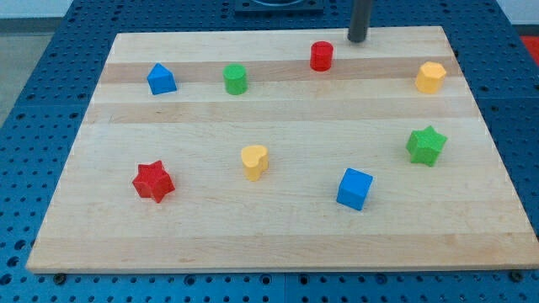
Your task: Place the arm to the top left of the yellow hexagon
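Right of my tip (pixel 358 39) and a little toward the view's bottom sits the yellow hexagon (pixel 430 77), so I should slide right, stopping short of touching it (the bare rod grasps nothing).

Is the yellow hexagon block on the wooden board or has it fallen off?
On. The yellow hexagon sits on the wooden board, near its right edge at the view's top. My tip is up and left of it, not touching.
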Available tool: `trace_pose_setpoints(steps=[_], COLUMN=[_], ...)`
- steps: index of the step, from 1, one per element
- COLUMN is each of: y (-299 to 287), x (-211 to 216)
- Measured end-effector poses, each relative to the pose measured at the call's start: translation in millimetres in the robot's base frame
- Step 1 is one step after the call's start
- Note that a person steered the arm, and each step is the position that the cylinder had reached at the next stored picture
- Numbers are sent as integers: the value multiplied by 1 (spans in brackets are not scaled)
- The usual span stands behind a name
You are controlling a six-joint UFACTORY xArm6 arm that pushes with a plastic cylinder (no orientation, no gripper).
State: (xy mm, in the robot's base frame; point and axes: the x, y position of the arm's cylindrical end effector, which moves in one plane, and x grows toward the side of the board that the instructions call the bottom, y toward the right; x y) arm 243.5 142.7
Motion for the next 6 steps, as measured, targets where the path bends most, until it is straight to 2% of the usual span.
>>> trace_pose_setpoints(steps=[1, 2, 4, 5, 6], y=[1, -20, 0, 17, 68], x=[40, 50, -19, -14, -10])
